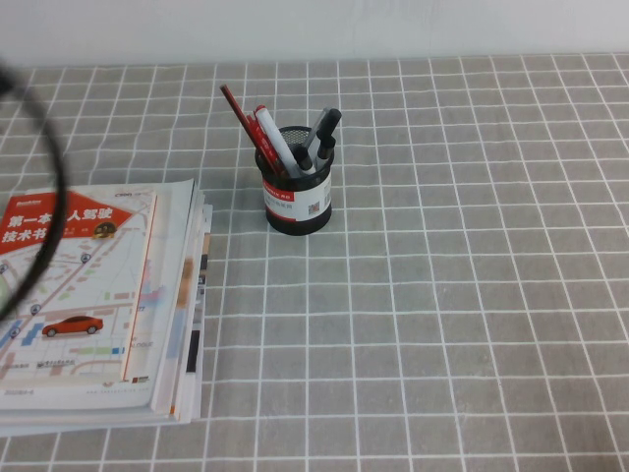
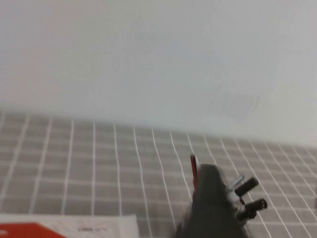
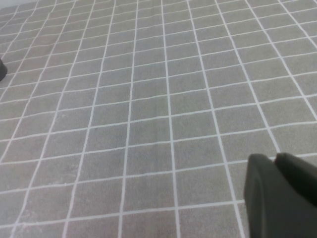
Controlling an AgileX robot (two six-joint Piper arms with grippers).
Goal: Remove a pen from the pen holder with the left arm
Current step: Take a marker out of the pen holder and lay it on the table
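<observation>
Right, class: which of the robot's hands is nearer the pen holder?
Left, probably. The left hand faces the pen holder from the book side, pens showing just beyond it; the right hand hangs over checked cloth, only the holder's edge in its view.

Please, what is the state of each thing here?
Pen holder: upright, pens inside.
Pens: leaning inside it.
Books: closed, stacked flat.
Left gripper: short of the pen holder, outside the high view.
Right gripper: hanging over the tablecloth.

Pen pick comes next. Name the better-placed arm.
Left. The left gripper faces the pen holder; the right gripper hovers over checked tablecloth, no pens in its view.
</observation>
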